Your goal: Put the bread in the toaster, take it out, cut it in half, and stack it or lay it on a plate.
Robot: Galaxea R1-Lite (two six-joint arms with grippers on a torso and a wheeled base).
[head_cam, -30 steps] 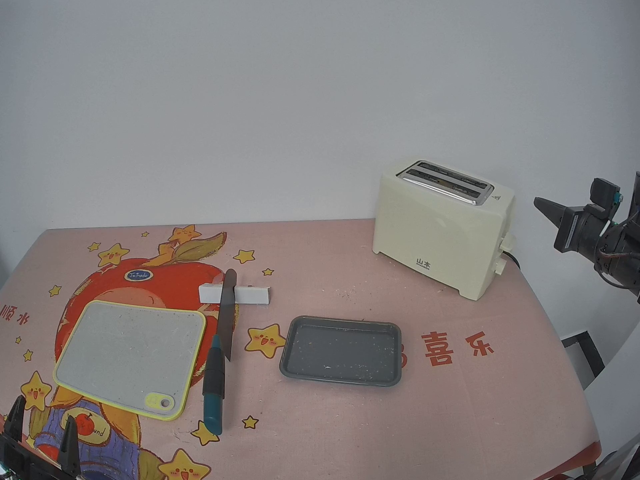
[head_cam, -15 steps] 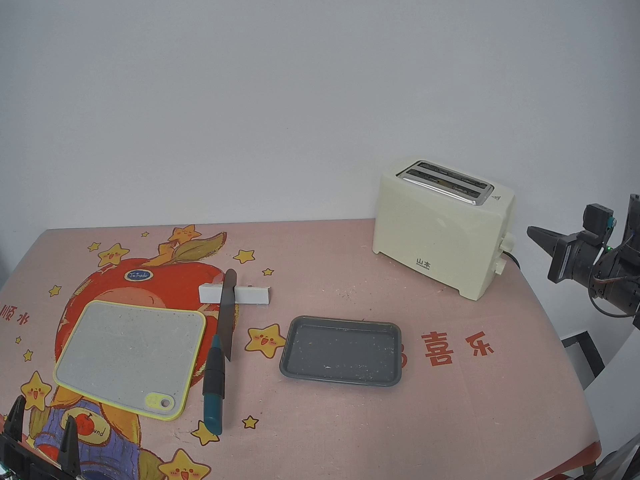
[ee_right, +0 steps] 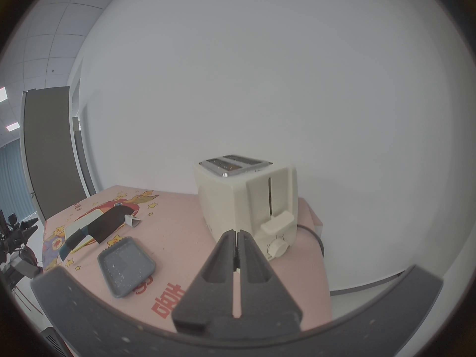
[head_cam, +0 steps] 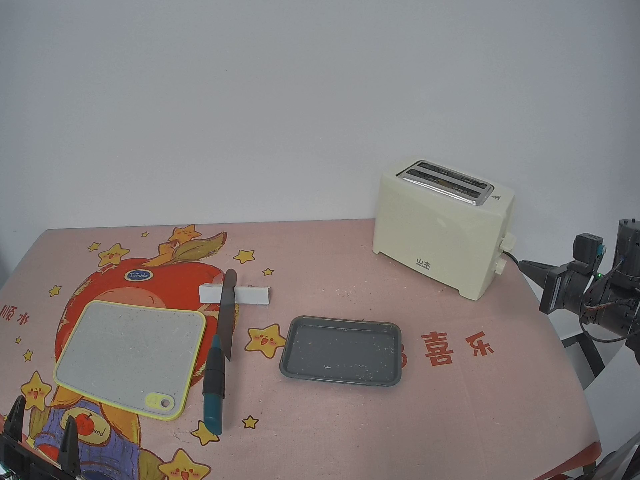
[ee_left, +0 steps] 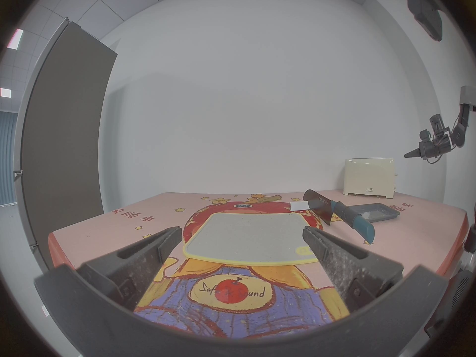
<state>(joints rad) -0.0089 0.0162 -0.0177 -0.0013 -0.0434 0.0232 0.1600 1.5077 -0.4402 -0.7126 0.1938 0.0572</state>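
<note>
Right tool (head_cam: 525,266), tips pressed together, has dropped lower at 3 o'clock of the toaster (head_cam: 440,228), at the table's (head_cam: 507,395) 2 o'clock, likely heading for its lever (ee_right: 277,222); left tool (ee_left: 240,231) gapes apart at 7 o'clock.

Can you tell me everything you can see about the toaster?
The toaster is a cream, plastic-looking box with two metal-rimmed slots on top. One end has a lever, sitting low in its track, a round knob beneath, and a dark cord trailing off. It stands upright on the pink table, far right, by the wall. Only the table touches it.
</note>
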